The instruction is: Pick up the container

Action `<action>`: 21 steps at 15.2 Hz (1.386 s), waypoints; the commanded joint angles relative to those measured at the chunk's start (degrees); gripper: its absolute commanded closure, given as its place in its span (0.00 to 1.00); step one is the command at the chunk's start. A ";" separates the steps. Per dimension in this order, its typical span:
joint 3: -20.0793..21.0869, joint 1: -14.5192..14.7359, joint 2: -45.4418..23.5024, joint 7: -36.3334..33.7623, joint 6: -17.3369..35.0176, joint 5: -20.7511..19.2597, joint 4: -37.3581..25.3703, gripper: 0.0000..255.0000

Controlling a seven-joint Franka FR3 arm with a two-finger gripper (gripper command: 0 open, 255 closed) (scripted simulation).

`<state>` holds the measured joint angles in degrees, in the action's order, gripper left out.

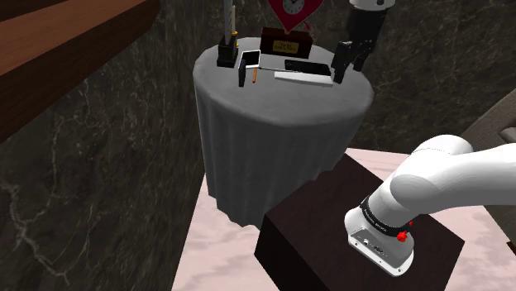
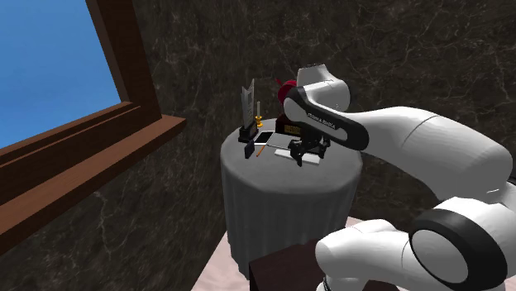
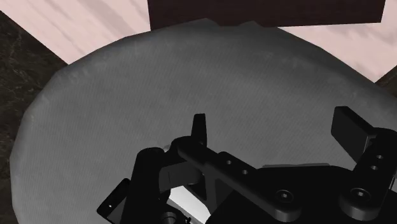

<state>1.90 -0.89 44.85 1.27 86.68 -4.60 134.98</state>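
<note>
On the round table draped in grey cloth [image 1: 281, 116] a small black container [image 1: 225, 54] stands at the shoulder view's far left, with tall pale pieces rising out of it; it also appears as the container [image 2: 246, 129] in the second exterior view. My black gripper [image 1: 347, 68] hovers over the opposite side of the tabletop, well apart from it, by the end of a flat white item [image 1: 299, 77]. In the wrist view the gripper [image 3: 275, 130] is open, its fingers [image 3: 199, 130] wide apart over bare cloth with nothing between them.
Next to the container lie a white-topped box [image 1: 249, 58], a short black piece [image 1: 242, 77] and an orange pencil [image 1: 257, 74]. A dark brown box [image 1: 285, 41], a red heart clock [image 1: 293, 10] and a flat black item [image 1: 302, 64] crowd the back. A dark marble wall stands behind.
</note>
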 commanded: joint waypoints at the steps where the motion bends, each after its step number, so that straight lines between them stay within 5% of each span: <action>1: 0.00 0.00 0.00 0.00 0.00 0.00 0.00 0.00; 11: 9.20 -2.95 -21.52 -22.70 4.05 5.44 -15.64 0.00; 21: 13.67 -4.13 -45.94 -44.08 2.56 3.68 -40.11 0.00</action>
<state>15.47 -4.96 0.96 -40.78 89.68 -0.67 97.18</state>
